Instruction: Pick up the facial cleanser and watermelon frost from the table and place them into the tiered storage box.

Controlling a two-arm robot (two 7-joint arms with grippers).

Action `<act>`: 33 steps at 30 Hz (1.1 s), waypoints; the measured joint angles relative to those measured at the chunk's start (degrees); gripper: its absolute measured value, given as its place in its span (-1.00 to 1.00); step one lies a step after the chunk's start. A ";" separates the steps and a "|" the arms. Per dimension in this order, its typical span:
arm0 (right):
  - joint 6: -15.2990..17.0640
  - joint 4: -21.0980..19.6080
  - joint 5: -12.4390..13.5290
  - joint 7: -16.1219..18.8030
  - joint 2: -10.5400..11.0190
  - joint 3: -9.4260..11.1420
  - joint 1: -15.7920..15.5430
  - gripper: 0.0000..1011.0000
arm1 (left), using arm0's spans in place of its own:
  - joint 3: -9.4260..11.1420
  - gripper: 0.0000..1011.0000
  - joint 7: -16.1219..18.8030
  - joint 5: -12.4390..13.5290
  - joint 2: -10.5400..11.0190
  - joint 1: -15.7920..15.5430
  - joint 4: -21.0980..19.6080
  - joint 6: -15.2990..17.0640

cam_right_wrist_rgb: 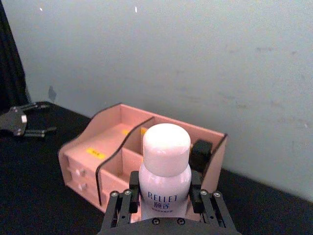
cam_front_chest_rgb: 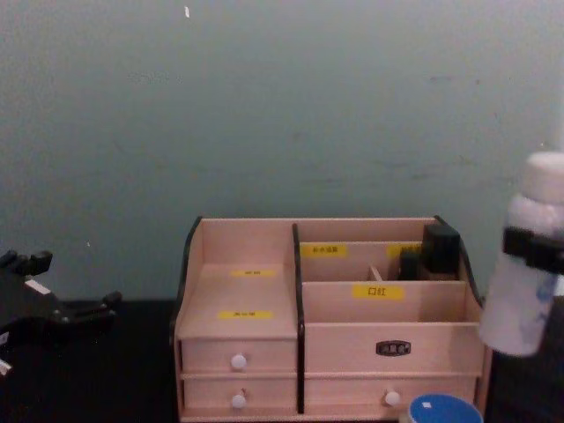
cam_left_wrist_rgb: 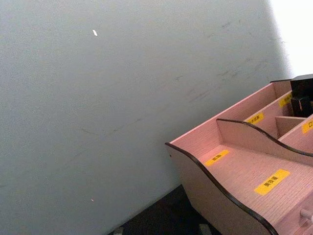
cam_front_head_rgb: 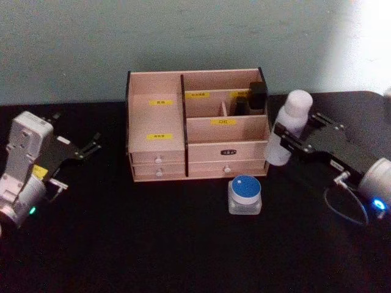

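Observation:
My right gripper [cam_front_head_rgb: 283, 139] is shut on the facial cleanser [cam_front_head_rgb: 289, 122], a tall white bottle with blue lettering. It holds the bottle off the table, tilted, just right of the tiered storage box [cam_front_head_rgb: 157, 125]. In the right wrist view the facial cleanser [cam_right_wrist_rgb: 165, 166] sits between the fingers [cam_right_wrist_rgb: 128, 193], with the tiered storage box [cam_right_wrist_rgb: 110, 142] beyond. The chest view shows the facial cleanser [cam_front_chest_rgb: 526, 264] raised beside the tiered storage box [cam_front_chest_rgb: 238, 295]. The watermelon frost [cam_front_head_rgb: 245, 194], a squat jar with a blue lid, stands on the table in front of the box's right drawers. My left gripper [cam_front_head_rgb: 90, 147] rests open at the table's left.
Black items [cam_front_head_rgb: 256, 95] occupy the box's back right compartment. The black table [cam_front_head_rgb: 153, 244] runs up to a pale wall behind the box. In the left wrist view the tiered storage box [cam_left_wrist_rgb: 234, 169] shows its left compartments bare, with yellow labels.

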 joint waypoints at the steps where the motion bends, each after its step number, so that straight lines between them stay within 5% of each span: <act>1: 0.08 0.29 -0.02 0.01 -0.15 -0.24 0.67 0.18 | 0.00 0.98 0.00 0.00 0.00 0.00 0.00 0.00; 20: 1.52 15.06 -2.40 1.90 -7.42 -8.60 19.85 0.18 | 0.00 0.98 0.00 0.00 0.00 0.00 0.00 0.00; 33: 3.46 24.90 -2.17 2.61 -12.16 -12.10 28.09 0.18 | 0.00 0.98 0.00 0.00 0.00 0.00 0.00 0.00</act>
